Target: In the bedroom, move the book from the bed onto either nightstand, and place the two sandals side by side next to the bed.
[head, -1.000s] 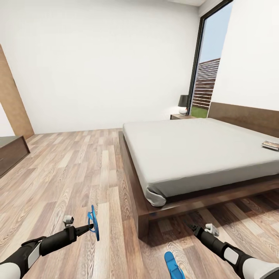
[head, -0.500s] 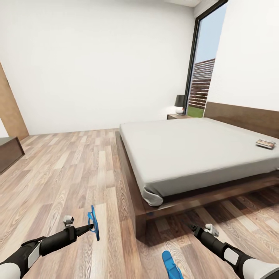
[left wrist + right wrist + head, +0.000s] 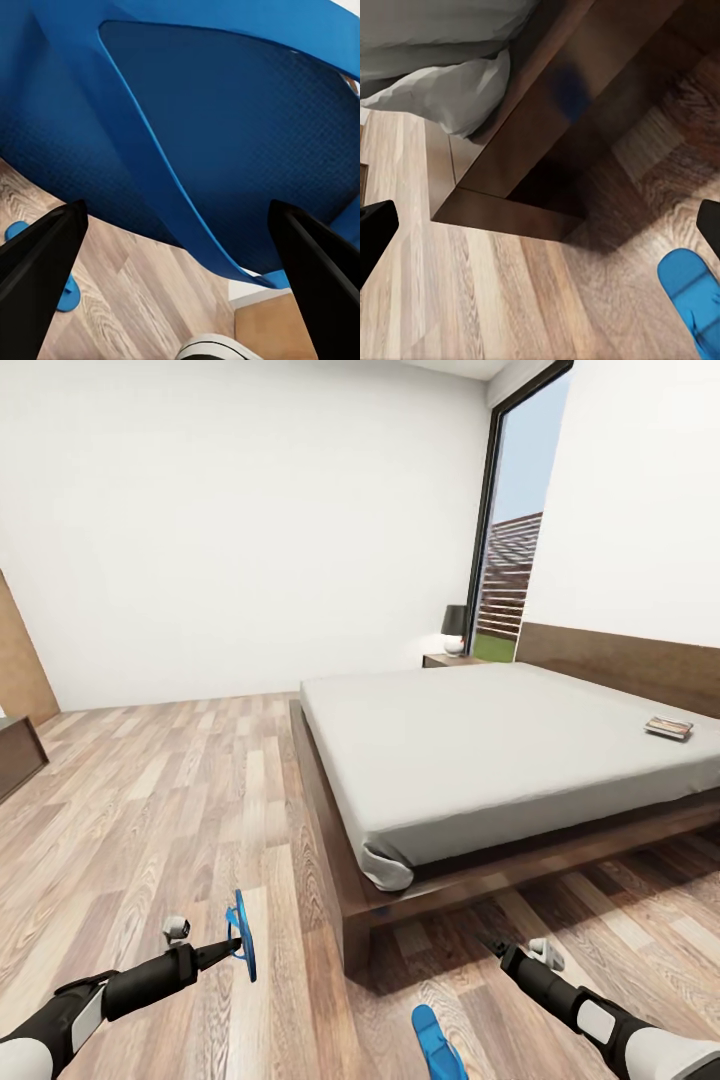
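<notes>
My left gripper [image 3: 233,948] hangs low over the floor, shut on a bright blue sandal [image 3: 241,935] that stands on edge at its tip; its sole [image 3: 225,127] looms close in the left wrist view. The other sandal [image 3: 434,1044] lies flat on the planks near the bed's foot corner and also appears as a blue sandal [image 3: 694,297] in the right wrist view. My right gripper [image 3: 492,943] is open and empty, just right of it. The book [image 3: 668,728] lies on the bed [image 3: 480,750] near the headboard. A nightstand [image 3: 445,659] stands at the far side.
The bed's dark frame corner [image 3: 352,945] juts out between my arms. A lamp [image 3: 455,629] sits on the nightstand, beside a tall window [image 3: 505,560]. A low dark cabinet [image 3: 15,755] and a wooden panel [image 3: 20,665] are at the left.
The whole view has shifted, so the bed and book sit further left in the picture; the camera moved. Both arms keep their pose, with the sandal held as before.
</notes>
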